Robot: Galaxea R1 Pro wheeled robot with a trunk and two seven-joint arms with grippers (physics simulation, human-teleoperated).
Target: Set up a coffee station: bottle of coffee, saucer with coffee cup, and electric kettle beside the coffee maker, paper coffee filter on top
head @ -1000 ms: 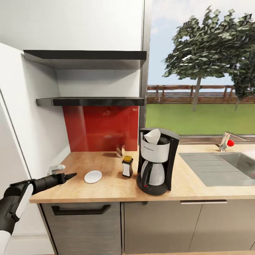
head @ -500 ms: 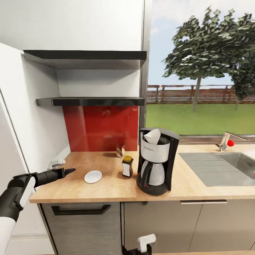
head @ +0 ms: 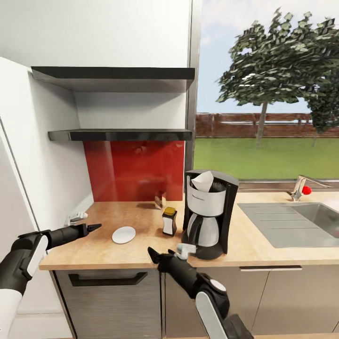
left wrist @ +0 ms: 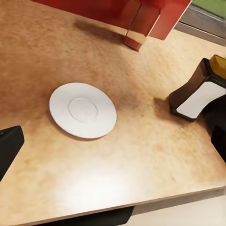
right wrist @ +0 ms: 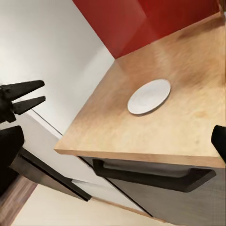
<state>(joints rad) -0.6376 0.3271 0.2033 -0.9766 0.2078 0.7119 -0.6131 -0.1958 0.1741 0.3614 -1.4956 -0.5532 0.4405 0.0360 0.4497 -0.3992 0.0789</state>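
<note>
The right gripper, open and empty, nears the bare saucer. The left gripper hovers, fingers slightly spread. A careless sweep could topple the bottle of coffee on the counter.

No text, brand, number or sign can be read anywhere in these pictures. The bottle of coffee, just ahead of the right pincer, carries a whitish label that is blank in the head view and in the left wrist view. The coffee maker, close beside that pincer, has a plain silver-grey front with no legible lettering, and its small red switch bears no mark that can be made out. The saucer, between the left pincer and the bottle, is unmarked white. The surface shows wood grain only.
</note>
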